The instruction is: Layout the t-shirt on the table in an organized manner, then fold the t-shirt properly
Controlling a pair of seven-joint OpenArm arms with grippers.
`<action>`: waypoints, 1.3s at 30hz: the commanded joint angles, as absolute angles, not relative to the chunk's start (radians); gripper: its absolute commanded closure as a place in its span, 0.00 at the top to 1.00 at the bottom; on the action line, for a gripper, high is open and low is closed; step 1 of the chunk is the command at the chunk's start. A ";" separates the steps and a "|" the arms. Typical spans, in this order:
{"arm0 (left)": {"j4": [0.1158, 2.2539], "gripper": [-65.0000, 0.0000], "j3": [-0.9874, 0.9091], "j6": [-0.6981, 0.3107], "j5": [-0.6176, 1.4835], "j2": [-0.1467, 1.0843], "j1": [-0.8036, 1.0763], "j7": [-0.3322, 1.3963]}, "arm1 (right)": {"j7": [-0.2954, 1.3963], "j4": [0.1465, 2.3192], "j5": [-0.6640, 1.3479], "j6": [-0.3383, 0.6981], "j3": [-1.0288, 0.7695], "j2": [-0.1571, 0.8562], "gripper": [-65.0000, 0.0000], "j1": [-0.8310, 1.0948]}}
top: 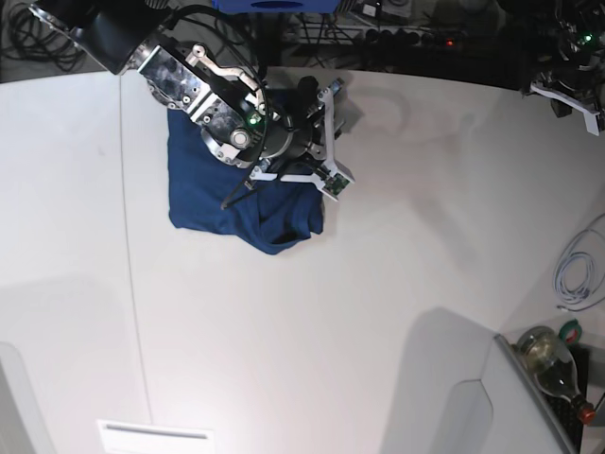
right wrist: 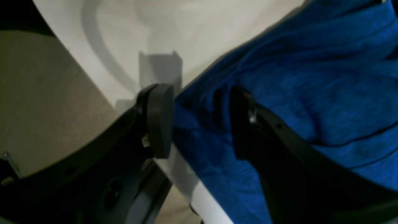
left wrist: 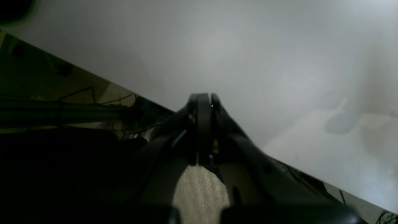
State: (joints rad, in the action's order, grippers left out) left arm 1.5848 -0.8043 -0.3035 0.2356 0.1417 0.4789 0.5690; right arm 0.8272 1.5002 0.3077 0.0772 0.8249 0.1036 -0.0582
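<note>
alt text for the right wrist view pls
The right end effector straddles a bunched edge of the blue t-shirt, its jaws apart with cloth between them. The shirt lies at the curved edge of the white table, with floor beyond on the left.

**Shirt bunched toward the tabletop's far edge, one arm over it**

In the base view the t-shirt (top: 203, 194) lies bunched on the tabletop (top: 312, 331) at about 11 o'clock from the middle, close to the far edge. The right gripper (right wrist: 202, 121) sits over the shirt's far right part, at the tabletop's rim, with cloth between its jaws. The left gripper (left wrist: 203, 104) hangs over bare tabletop near an edge, well apart from the shirt. A bottle (top: 553, 364) lies off the tabletop at 4 o'clock, a coiled cable (top: 577, 270) just beyond it at 3 o'clock.
</note>
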 commanded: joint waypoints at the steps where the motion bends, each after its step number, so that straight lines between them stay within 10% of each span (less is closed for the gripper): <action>1: 1.598 0.00 -0.809 -0.300 0.240 0.157 0.481 0.550 | 0.806 1.506 0.311 0.077 0.823 0.097 0.41 -0.074; 4: 1.598 0.00 -0.812 -0.300 0.240 0.157 0.481 0.550 | 0.806 1.504 0.314 0.077 0.823 0.097 0.32 -0.074; 7: 1.598 0.00 -0.816 -0.300 0.240 0.157 0.481 0.550 | 0.812 1.520 0.315 0.077 0.823 0.096 0.00 -0.070; 39: 1.596 0.00 -0.743 -0.300 0.240 0.153 0.463 0.550 | 0.970 1.779 0.314 0.076 0.831 0.102 0.00 0.062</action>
